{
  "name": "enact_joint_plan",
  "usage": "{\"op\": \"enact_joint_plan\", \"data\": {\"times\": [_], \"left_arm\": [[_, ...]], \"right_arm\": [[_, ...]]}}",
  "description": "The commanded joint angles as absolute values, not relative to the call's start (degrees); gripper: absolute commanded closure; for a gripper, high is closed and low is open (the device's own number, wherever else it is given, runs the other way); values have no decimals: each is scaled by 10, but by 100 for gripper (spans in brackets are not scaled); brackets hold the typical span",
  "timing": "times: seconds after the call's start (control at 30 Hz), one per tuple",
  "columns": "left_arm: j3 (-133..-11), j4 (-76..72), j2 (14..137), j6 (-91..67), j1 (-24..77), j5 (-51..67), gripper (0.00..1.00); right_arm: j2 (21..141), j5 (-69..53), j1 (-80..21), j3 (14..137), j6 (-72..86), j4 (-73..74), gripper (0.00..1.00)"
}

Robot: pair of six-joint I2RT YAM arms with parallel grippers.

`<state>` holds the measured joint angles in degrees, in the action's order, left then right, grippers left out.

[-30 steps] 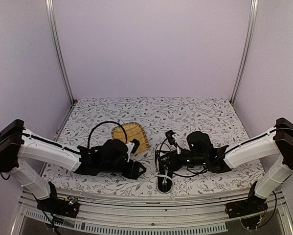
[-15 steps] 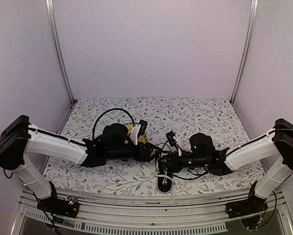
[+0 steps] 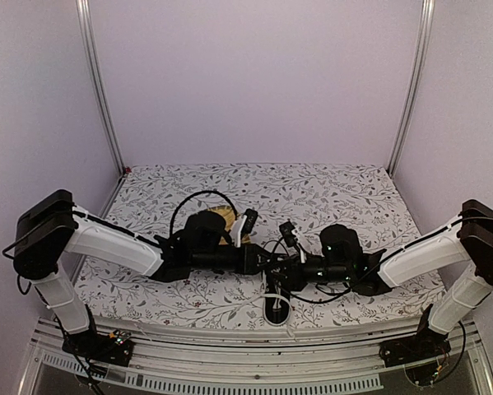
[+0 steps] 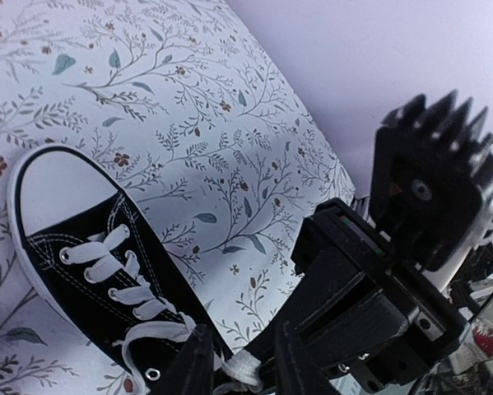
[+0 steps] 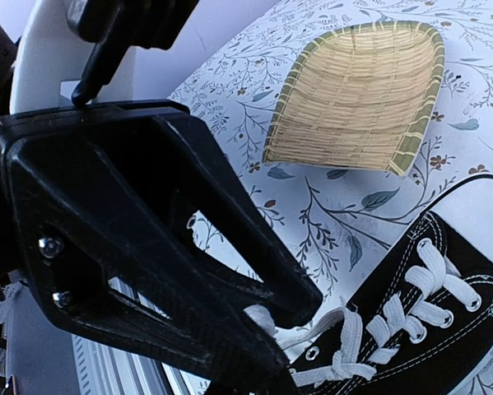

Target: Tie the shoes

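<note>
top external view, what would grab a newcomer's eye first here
The left pincer and right pincer reach in from either side and almost meet low over the near middle of the floral cloth. Under them lies a black sneaker, an end of its white laces caught at the right pincer's tips. Behind it sits a yellow woven tray.
</note>
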<state>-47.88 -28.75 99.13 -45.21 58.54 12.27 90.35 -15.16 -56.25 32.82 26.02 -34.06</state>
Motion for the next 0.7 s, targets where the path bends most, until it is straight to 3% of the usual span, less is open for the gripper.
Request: {"op": "enact_joint_plan", "data": {"times": [0.0, 0.1, 0.17, 0.3, 0.4, 0.67], "left_arm": [[-489, -318, 1011, -464, 576, 151, 82], [-484, -318, 1013, -470, 576, 154, 98], [-476, -322, 1013, -473, 576, 150, 100], [-465, -323, 1009, -478, 574, 139, 100], [-463, -323, 1009, -477, 573, 136, 100], [-461, -316, 1005, -473, 573, 131, 100]], "right_arm": [[910, -158, -569, 326, 256, -365, 98], [905, -149, -570, 323, 257, -365, 98], [899, -144, -570, 322, 256, -361, 94], [862, -133, -569, 321, 246, -320, 62], [821, -124, -570, 309, 231, -268, 47], [745, -110, -570, 262, 259, -144, 43]]}}
